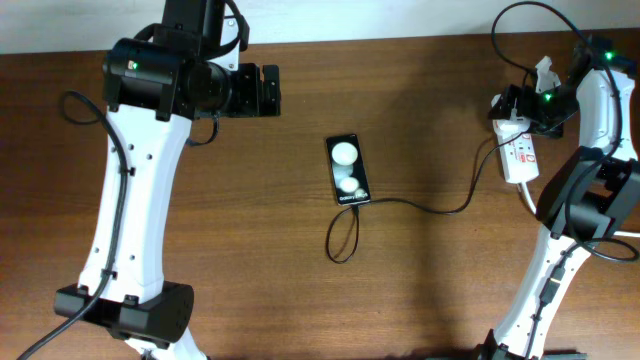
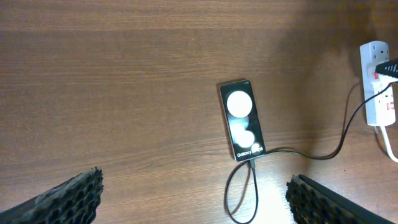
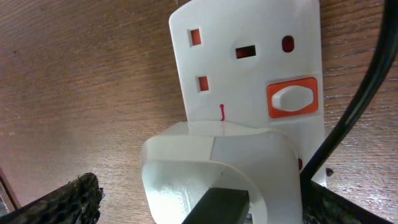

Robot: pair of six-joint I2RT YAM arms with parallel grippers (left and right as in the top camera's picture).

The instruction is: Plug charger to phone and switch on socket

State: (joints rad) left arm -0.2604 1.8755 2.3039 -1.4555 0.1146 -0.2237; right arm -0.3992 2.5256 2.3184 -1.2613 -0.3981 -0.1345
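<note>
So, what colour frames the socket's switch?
Orange frame on the white socket; clearest in the right wrist view.

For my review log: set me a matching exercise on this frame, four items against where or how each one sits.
Things:
1. phone
2. charger
3. socket
4. left gripper

Descriptions:
A. far right, under the right gripper
B. loops by the phone's lettered end, then runs right
C. lies flat in the middle, two white spots showing
D. fingers apart, holding nothing

Pairs: 1-C, 2-B, 3-A, 4-D
</note>
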